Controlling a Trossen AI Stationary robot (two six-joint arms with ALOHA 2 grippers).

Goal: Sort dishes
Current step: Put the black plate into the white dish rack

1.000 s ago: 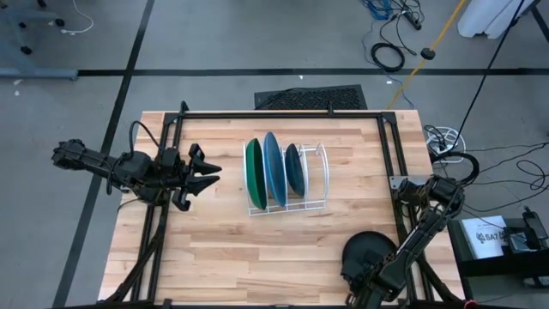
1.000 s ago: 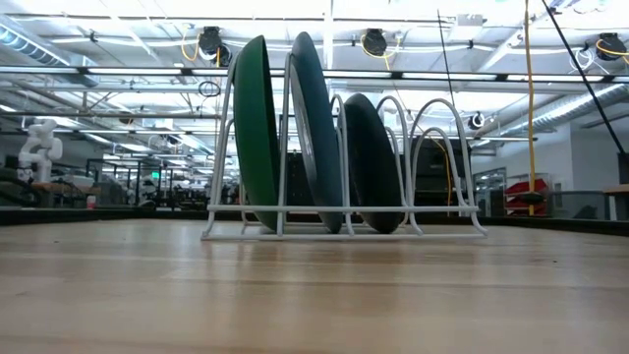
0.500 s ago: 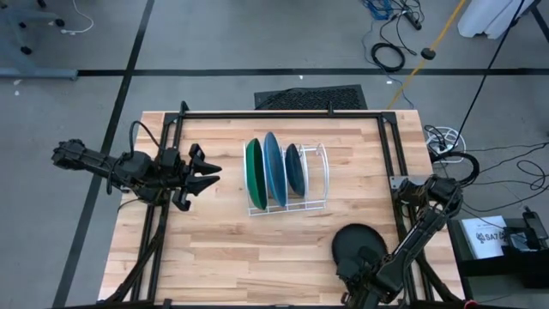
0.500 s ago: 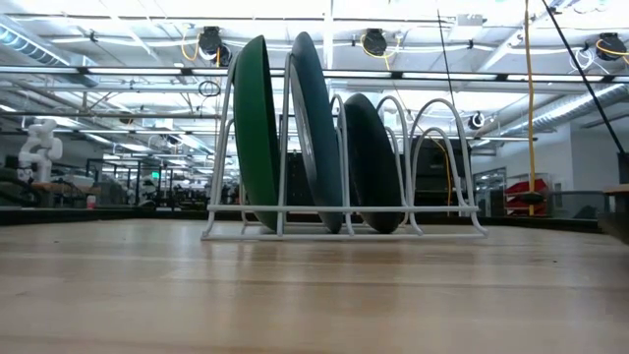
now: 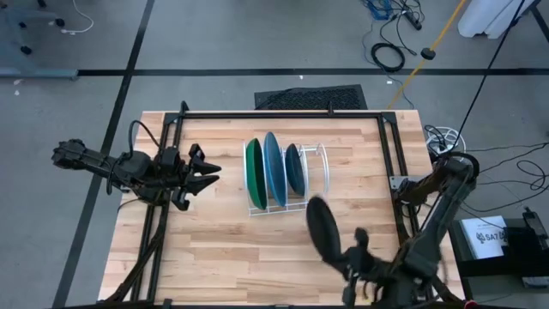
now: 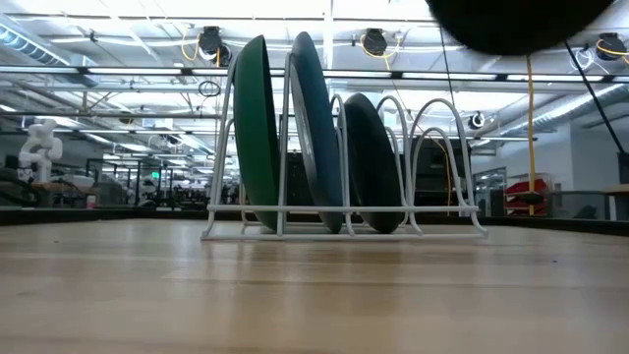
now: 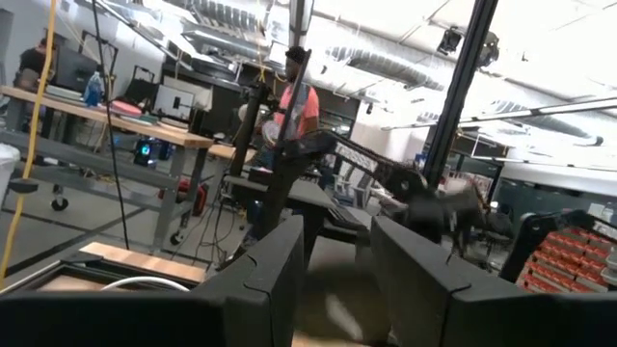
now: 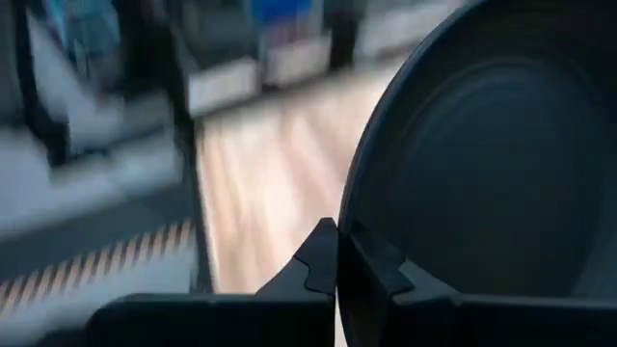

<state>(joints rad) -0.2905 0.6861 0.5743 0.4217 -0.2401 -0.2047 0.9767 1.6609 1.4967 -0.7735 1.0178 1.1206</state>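
A white wire rack (image 5: 314,178) stands mid-table and holds three plates on edge: a large green one (image 5: 253,173), a large light blue one (image 5: 274,168) and a smaller dark teal one (image 5: 294,169). They also show in the low view: green (image 6: 257,128), light blue (image 6: 313,128), teal (image 6: 373,162). My right gripper (image 5: 346,255) is shut on the smaller black plate (image 5: 323,228), near side of the rack and high above the table (image 6: 516,25). My left gripper (image 5: 212,176) waits open and empty, left of the rack. My right gripper pinches the black plate's rim (image 8: 351,224) between its two fingers (image 8: 323,258), one on each face. It comes at the plate from the table's near right side. The plate is lifted clear of the table and tipped up toward its edge.
A dark frame of rails (image 5: 283,115) runs along the table's far side and both sides. The rack's rightmost slots (image 6: 442,167) hold nothing. Bare wood lies on the near side of the rack (image 5: 240,249). A person stands in the room beyond in the left wrist view (image 7: 294,106).
My right gripper has carried the black plate from the table's near right corner up and toward the rack, and has turned. The plate has gone from lying about flat to tipped up on edge, and now shows at the top of the low view.
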